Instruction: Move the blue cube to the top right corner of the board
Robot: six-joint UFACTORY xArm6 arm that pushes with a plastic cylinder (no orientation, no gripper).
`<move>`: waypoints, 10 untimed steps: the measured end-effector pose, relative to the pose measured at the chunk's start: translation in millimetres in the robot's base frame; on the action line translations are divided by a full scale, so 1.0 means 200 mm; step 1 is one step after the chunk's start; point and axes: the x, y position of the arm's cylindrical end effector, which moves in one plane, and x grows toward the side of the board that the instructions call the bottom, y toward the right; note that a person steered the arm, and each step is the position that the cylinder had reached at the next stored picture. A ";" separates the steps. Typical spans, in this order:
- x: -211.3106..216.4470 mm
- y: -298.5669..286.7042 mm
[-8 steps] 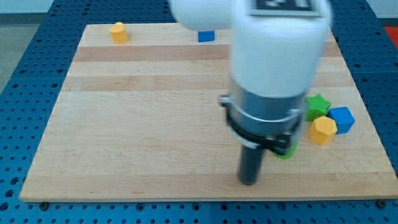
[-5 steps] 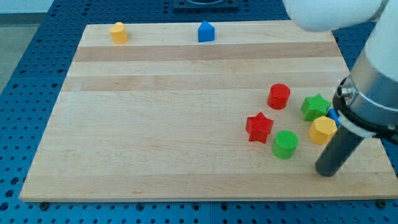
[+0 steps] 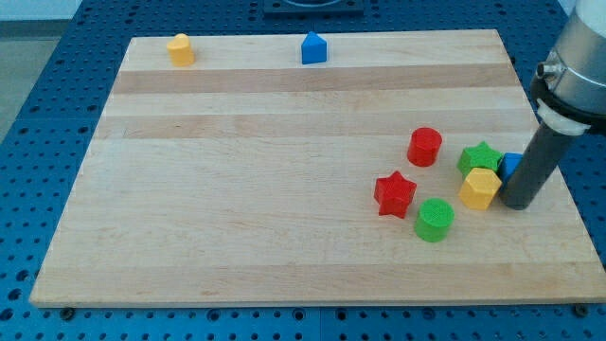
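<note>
The blue cube [image 3: 510, 166] lies near the board's right edge, mostly hidden behind my dark rod; only its left part shows. My tip [image 3: 518, 203] rests on the board just below and in front of the cube, right of the yellow hexagonal block [image 3: 480, 188]. The green star [image 3: 481, 157] sits just left of the cube. The board's top right corner [image 3: 497, 38] lies far above.
A red cylinder [image 3: 425, 146], a red star [image 3: 395, 193] and a green cylinder [image 3: 435, 220] lie left of the cluster. A blue house-shaped block [image 3: 313, 48] and a yellow block [image 3: 180, 48] sit near the top edge.
The arm swept right across the board, then up to the blue cube. The yellow hexagonal block has shifted a little left and up.
</note>
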 end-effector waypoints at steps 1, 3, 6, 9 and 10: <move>0.00 0.12; -0.07 0.17; -0.06 0.12; -0.03 -0.01; -0.05 -0.02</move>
